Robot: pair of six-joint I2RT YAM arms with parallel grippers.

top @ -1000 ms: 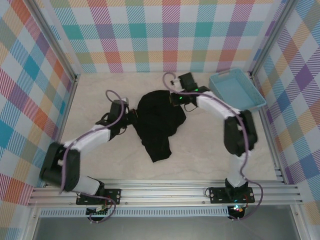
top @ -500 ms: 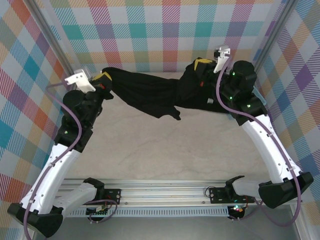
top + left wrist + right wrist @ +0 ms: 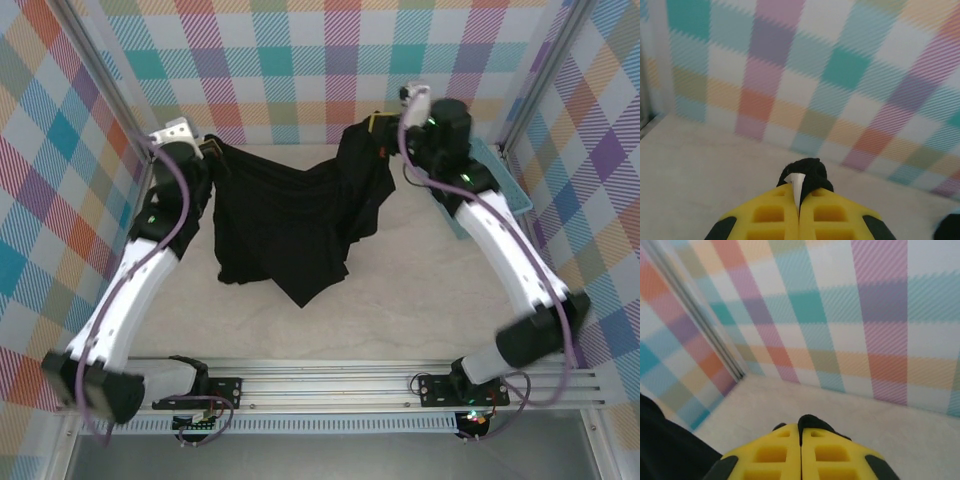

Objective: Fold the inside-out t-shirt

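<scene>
Between the jaws, the inside-out t-shirt (image 3: 285, 215) hangs slack above the table (image 3: 420, 300). The left gripper (image 3: 208, 150) and right gripper (image 3: 373, 123), both clamped on its top edge, have drawn closer since stretching it. Laying it flat likely comes next.

- t-shirt (image 3: 285, 215) hangs between left end effector (image 3: 210, 150) and right end effector (image 3: 374, 123), over tabletop (image 3: 400, 310) rear-centre
- tray (image 3: 508, 175) at far right, behind right arm (image 3: 500, 250)

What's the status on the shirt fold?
Left gripper and right gripper both shut on cloth. T-shirt hangs slack between them, unfolded. Blue bin far right, clear of it.
</scene>
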